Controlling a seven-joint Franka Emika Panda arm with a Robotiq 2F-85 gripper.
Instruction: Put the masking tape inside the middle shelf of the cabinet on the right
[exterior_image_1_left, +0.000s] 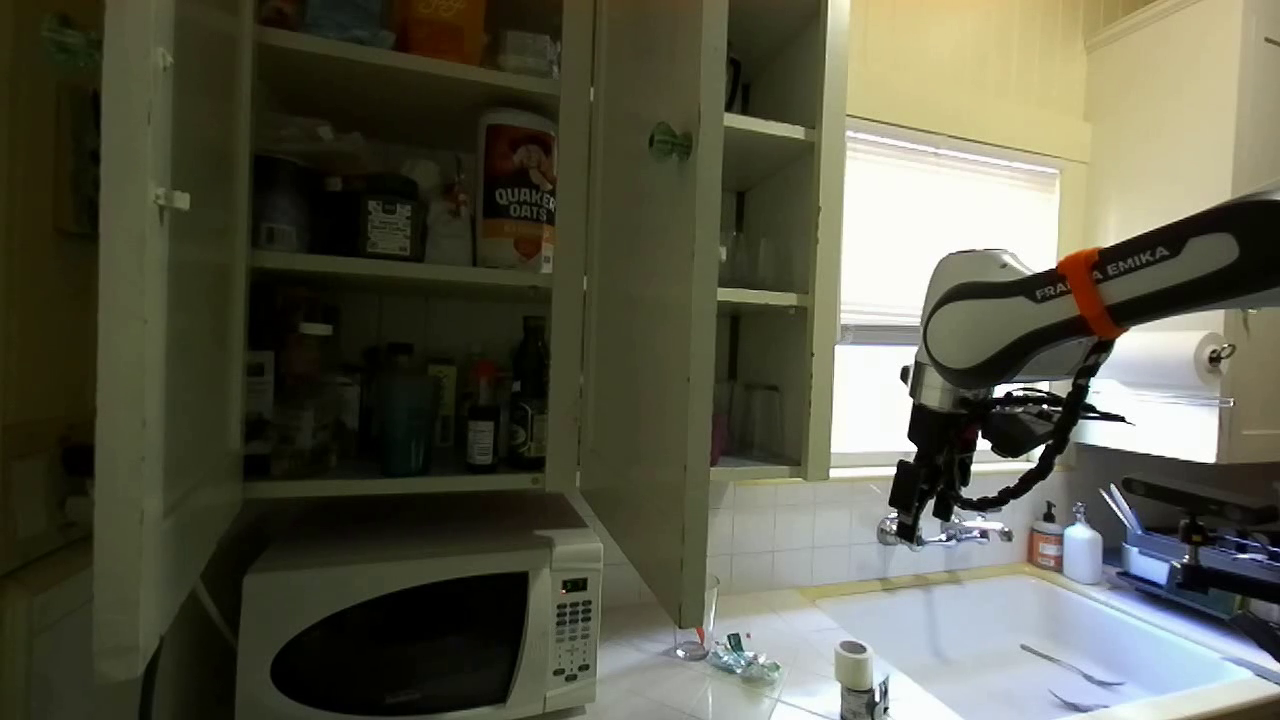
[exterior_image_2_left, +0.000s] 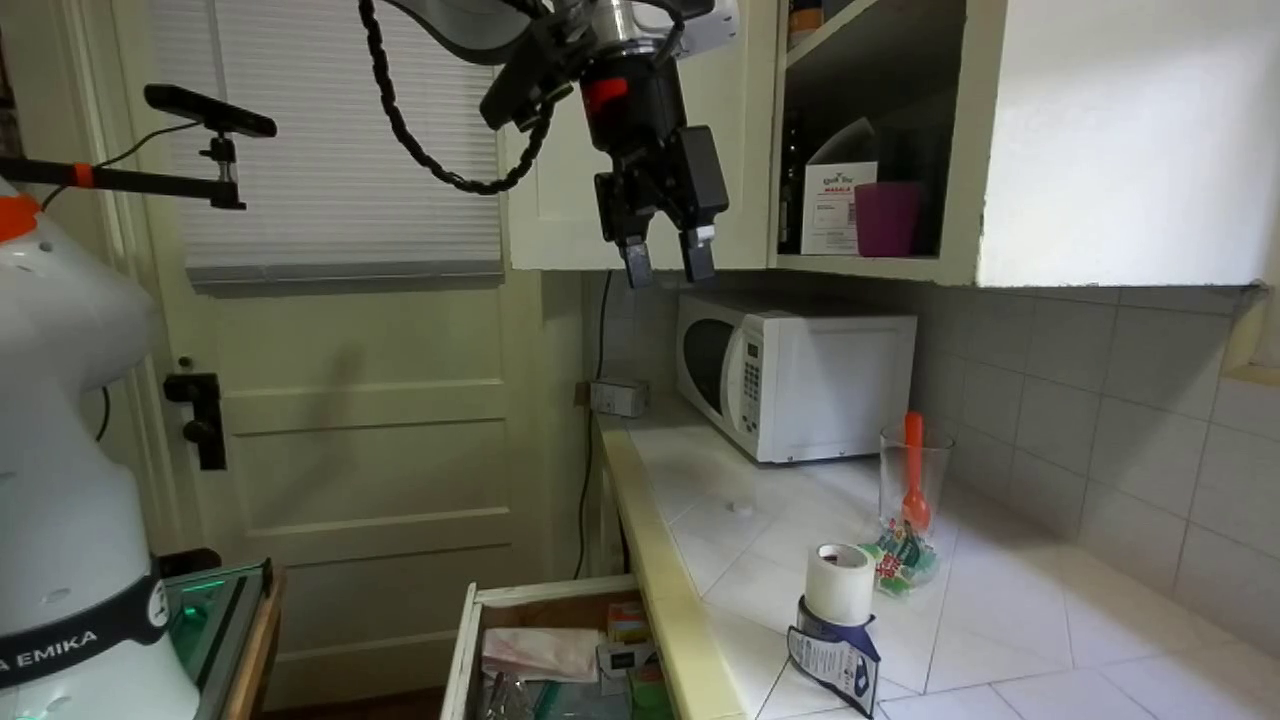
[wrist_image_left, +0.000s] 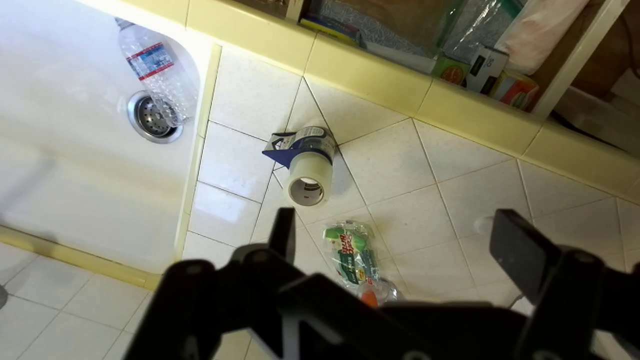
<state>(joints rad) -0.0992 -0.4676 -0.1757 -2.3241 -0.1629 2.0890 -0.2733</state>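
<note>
QUAKER OATS canister (exterior_image_1_left: 516, 190) + MASALA box (exterior_image_2_left: 832, 212) above micro (exterior_image_1_left: 420, 610); well apart from micro: masking tape (exterior_image_2_left: 840, 585), FRANKA EMIKA arm (exterior_image_1_left: 1170, 275), gripper (exterior_image_2_left: 668, 264) w/ jaws spread.

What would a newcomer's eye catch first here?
Probably the robot arm, at the right in an exterior view, its open, empty gripper hanging in midair. Next, perhaps the white masking tape, upright with blue packaging at its base, on the tiled counter. After that, the crowded open cabinet above the microwave.
</note>
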